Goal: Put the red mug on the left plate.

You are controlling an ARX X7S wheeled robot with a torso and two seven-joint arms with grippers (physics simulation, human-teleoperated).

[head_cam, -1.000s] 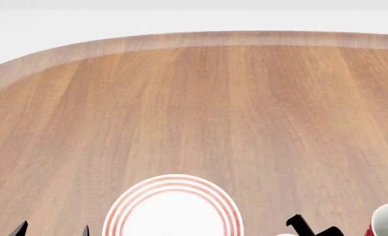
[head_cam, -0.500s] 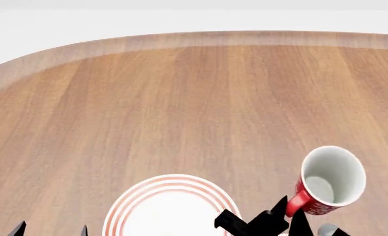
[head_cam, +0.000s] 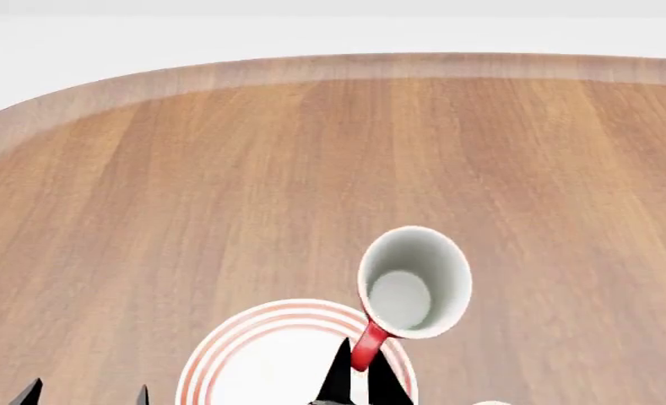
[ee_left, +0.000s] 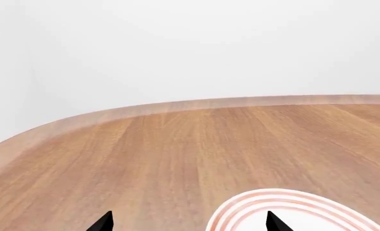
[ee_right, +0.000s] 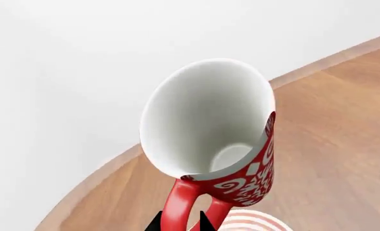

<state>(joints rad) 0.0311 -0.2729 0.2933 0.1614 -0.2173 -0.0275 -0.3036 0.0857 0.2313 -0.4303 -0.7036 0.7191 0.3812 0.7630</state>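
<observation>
Right gripper (head_cam: 362,381) pinching the red mug (head_cam: 414,283) by its loop handle, fingertips either side of it. Mug held in the air, tilted, white inside facing the head camera, over the far-right rim of the left plate (head_cam: 237,354). Left gripper (ee_left: 188,222) fingers spread, nothing between them, just beside the plate on the wooden table (head_cam: 197,186).

In the head view, the worktop (head_cam: 310,169) fills most of the frame. The left plate (head_cam: 237,354) lies on it at the bottom centre, cut by the lower edge. The red mug (head_cam: 414,283) sits just above and right of the plate, overlapping its upper right rim. The right gripper (head_cam: 361,384) is directly below the mug, over the plate. The left gripper (head_cam: 85,395) occupies the bottom left corner, left of the plate.
</observation>
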